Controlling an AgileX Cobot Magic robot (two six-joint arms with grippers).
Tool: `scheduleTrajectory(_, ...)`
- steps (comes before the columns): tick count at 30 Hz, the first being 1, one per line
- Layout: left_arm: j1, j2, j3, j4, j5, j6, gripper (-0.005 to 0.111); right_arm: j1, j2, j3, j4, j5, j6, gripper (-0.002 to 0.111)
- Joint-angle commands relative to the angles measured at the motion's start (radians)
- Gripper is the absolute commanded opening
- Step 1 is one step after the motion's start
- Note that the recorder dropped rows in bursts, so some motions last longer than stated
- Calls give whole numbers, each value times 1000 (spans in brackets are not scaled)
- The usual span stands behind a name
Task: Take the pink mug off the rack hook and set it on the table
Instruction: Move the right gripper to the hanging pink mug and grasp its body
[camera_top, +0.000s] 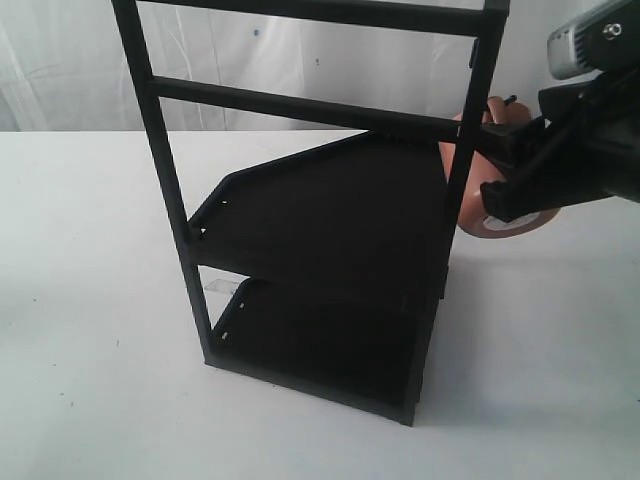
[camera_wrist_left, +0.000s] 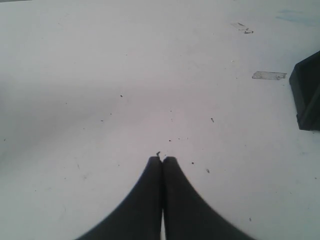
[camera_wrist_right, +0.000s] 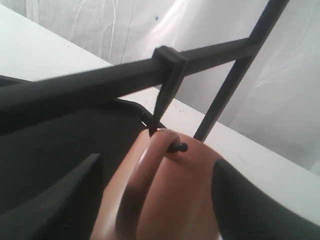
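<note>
The pink mug (camera_top: 475, 225) (camera_wrist_right: 180, 195) hangs at the right side of the black rack (camera_top: 320, 220), its loop handle around the rack hook (camera_wrist_right: 177, 147). The hook's upturned tip pokes out through the handle. My right gripper (camera_top: 505, 175) (camera_wrist_right: 157, 167) is part open around the mug, one finger on each side of its body. The mug's white base sticker (camera_top: 510, 222) faces the exterior camera. My left gripper (camera_wrist_left: 162, 159) is shut and empty, hovering over the white table (camera_wrist_left: 100, 75); the exterior view does not show it.
The tall rack has two black shelves and crossbars, and stands mid-table (camera_top: 90, 300). A corner of its base (camera_wrist_left: 307, 95) shows in the left wrist view, next to a strip of clear tape (camera_wrist_left: 269, 75). A white curtain hangs behind.
</note>
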Motion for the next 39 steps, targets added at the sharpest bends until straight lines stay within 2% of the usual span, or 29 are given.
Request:
scheduleTrajectory(1,2,-5,4,-11,3,-1,0,3,28,-4,6,-31,-11,59)
scheduleTrajectory(14,2,-5,4,-11,3,-1,0,3,85,-4,6,-93,-11,51)
scheduleTrajectory(22,2,-5,4,-11,3,-1,0,3,89,-4,6,-102,-11,16)
scheduleTrajectory(26,2,-5,4,-11,3,-1,0,3,89,-4,6,-105,-11,6)
scheduleTrajectory(30,2,-5,4,-11,3,-1,0,3,89,-4,6,-109,-11,3)
scheduleTrajectory(39,2,-5,4,-11,3,-1,0,3,47,-4,6,-112,-11,3)
